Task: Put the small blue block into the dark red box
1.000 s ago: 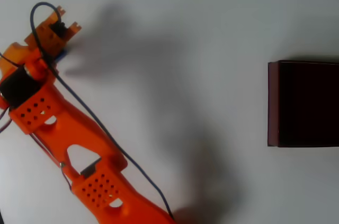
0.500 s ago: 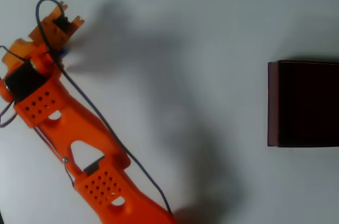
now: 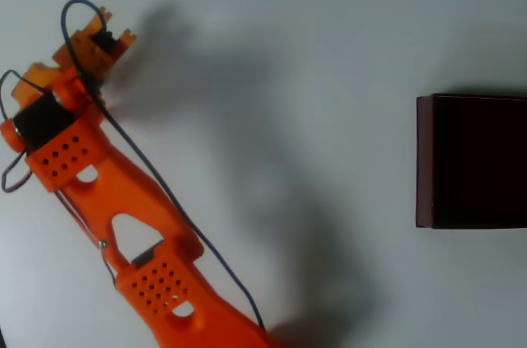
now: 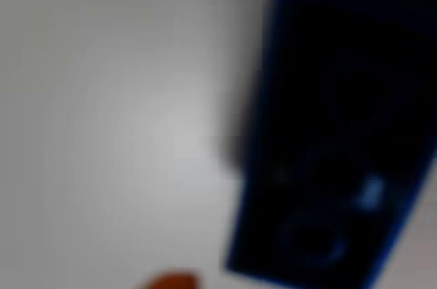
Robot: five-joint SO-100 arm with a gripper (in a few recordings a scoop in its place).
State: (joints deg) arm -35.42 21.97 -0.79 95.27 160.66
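Close against the wrist lens, a blurred dark blue shape, most likely the small blue block (image 4: pixel 321 166), sitting right at the end effector (image 3: pixel 97 42) over the far left of the white desk (image 3: pixel 272 27); jaw opening hidden under the orange body from above and smeared in the wrist view, so impossible to tell how wide, or whether anything is truly clamped. Risk from here: a shallow or off-centre pinch letting the block slip during the long carry rightward, or a release short of the wall. Compared with a second ago, shifted slightly up and to the right in the overhead view, blue sliver beside the fingers now covered. Far right, the dark red box (image 3: pixel 425 159), well apart, unmoved.
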